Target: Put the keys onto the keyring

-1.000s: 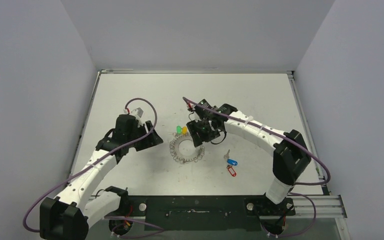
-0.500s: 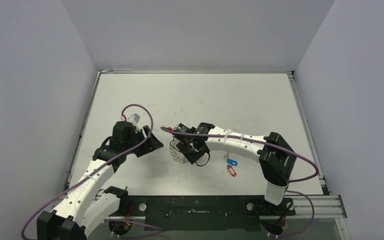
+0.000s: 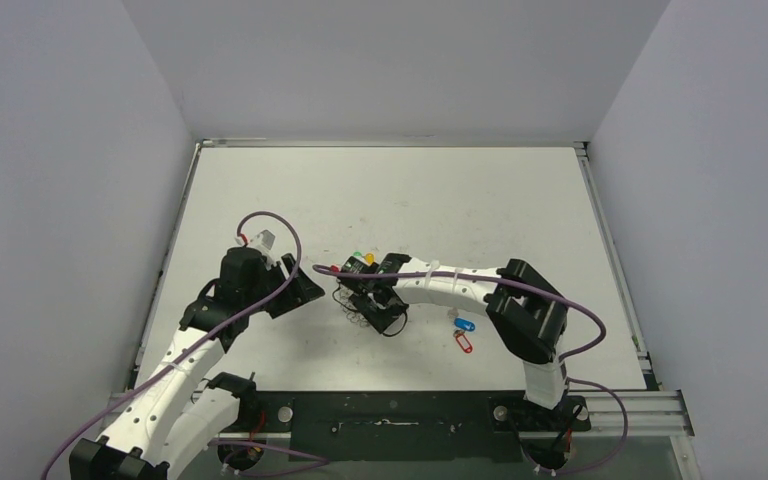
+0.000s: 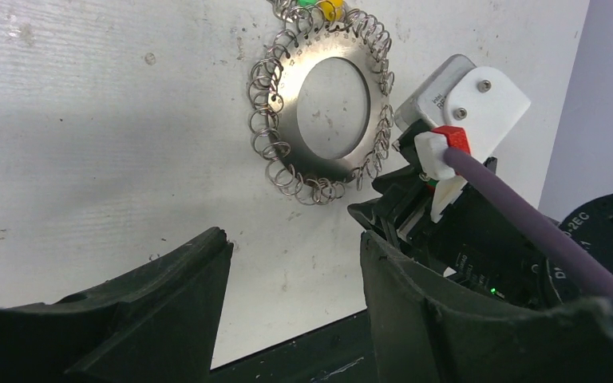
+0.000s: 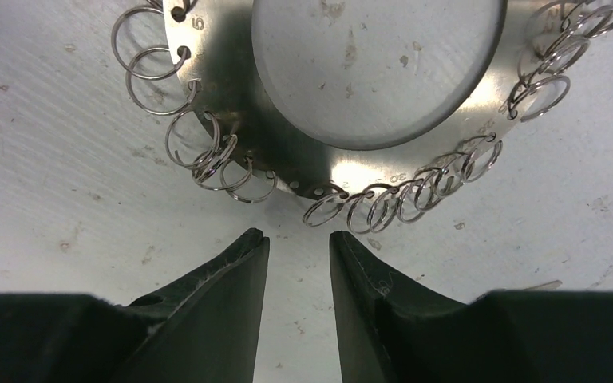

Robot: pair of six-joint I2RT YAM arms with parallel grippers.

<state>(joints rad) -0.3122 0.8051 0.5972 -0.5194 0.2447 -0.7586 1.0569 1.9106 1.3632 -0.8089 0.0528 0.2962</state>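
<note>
The keyring (image 5: pixel 223 80) is a flat grey disc with a wide hole and wire loops round its rim. It lies mid-table, and in the top view (image 3: pixel 353 312) my right arm mostly covers it. It shows whole in the left wrist view (image 4: pixel 282 96). My right gripper (image 5: pixel 298 237) is narrowly open and empty, with its tips just short of the rim loops; it also shows in the top view (image 3: pixel 362 300). My left gripper (image 4: pixel 295 239) is open and empty, just left of the ring (image 3: pixel 310 290). The blue-tagged key (image 3: pixel 466 324) and red-tagged key (image 3: pixel 463 343) lie to the right of the ring.
A green tag (image 3: pixel 358 256) and a yellow tag (image 3: pixel 368 260) sit at the ring's far edge. My right wrist's camera and purple cable (image 4: pixel 479 167) stand close beside the ring. White walls enclose the table on three sides.
My right arm has swung left and nearer, lowering its gripper over the keyring. My left arm has drawn back slightly toward the near left. The keys have not moved.
</note>
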